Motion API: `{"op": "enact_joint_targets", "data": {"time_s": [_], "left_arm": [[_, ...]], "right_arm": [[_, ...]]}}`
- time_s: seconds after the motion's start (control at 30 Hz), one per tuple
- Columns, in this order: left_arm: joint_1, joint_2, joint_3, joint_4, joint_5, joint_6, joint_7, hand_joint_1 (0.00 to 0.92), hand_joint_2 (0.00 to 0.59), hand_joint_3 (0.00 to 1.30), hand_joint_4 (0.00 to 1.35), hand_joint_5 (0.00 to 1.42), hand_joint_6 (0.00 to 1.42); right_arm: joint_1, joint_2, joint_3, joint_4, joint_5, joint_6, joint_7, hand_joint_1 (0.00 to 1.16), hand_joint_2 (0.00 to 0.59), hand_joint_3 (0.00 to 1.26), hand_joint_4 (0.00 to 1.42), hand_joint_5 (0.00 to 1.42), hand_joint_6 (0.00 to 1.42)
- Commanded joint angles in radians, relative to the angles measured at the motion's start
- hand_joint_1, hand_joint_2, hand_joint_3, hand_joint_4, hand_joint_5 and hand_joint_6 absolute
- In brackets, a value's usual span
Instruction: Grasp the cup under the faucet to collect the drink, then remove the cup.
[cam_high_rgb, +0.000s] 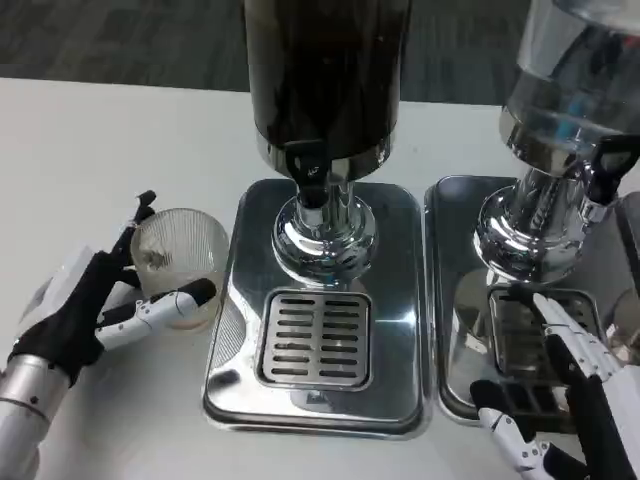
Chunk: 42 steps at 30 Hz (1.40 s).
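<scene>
While my left hand (95, 305) closes in on the cup (180, 262), it stands on the desk (90, 150) left of the drip tray (315, 400).
Fingers (175, 300) stand spread around it, ready, I judge, to carry it right under the dark dispenser's faucet (310, 172). Right hand (565, 385) rests spread and empty over the second tray (455, 300), probably waiting.

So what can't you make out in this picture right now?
- Head view: top of the dark dispenser is cut off by the upper edge.
- Right hand runs off the lower right corner.
- Cup: the left hand is open around it; whether it holds drink is unclear.
</scene>
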<state>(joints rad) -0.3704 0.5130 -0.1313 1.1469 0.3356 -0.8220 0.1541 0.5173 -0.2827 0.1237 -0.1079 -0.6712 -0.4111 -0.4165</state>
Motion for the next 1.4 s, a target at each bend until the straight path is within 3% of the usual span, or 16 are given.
{"op": "enact_joint_targets", "data": {"time_s": [0.03, 0.2, 0.37, 0.63, 1.07, 1.4], "left_arm": [[0.013, 0.008, -0.028, -0.005, 0.058, 0.047, 0.058, 0.265, 0.021, 0.00, 0.11, 0.40, 0.55], [0.022, 0.004, -0.027, -0.015, 0.073, 0.061, 0.114, 0.291, 0.033, 0.02, 0.22, 0.51, 0.78], [0.026, 0.004, -0.029, -0.020, 0.088, 0.072, 0.141, 0.302, 0.038, 0.17, 0.30, 0.61, 0.95], [0.021, -0.002, -0.044, -0.013, 0.087, 0.087, 0.145, 0.308, 0.043, 0.25, 0.36, 0.69, 1.07], [0.026, -0.026, -0.021, 0.007, 0.045, 0.034, 0.133, 0.321, 0.054, 0.28, 0.43, 0.77, 1.17], [0.041, -0.039, -0.010, 0.007, 0.058, -0.002, 0.220, 0.413, 0.081, 0.50, 0.63, 0.95, 1.36]], "right_arm": [[0.005, -0.003, -0.010, -0.015, 0.017, -0.010, 0.008, 0.35, 0.305, 0.12, 0.10, 0.12, 0.11], [0.001, 0.001, -0.010, -0.011, 0.025, -0.012, 0.010, 0.35, 0.309, 0.12, 0.10, 0.12, 0.11], [0.006, 0.004, -0.012, -0.015, 0.027, -0.015, 0.004, 0.35, 0.310, 0.12, 0.10, 0.12, 0.11], [0.016, 0.003, -0.022, -0.026, 0.037, -0.015, 0.008, 0.36, 0.314, 0.13, 0.10, 0.12, 0.11], [0.025, 0.005, -0.033, -0.030, 0.047, -0.014, 0.013, 0.38, 0.320, 0.15, 0.10, 0.12, 0.11], [0.026, 0.003, -0.041, -0.026, 0.056, -0.023, 0.017, 0.38, 0.326, 0.15, 0.11, 0.12, 0.11]]}}
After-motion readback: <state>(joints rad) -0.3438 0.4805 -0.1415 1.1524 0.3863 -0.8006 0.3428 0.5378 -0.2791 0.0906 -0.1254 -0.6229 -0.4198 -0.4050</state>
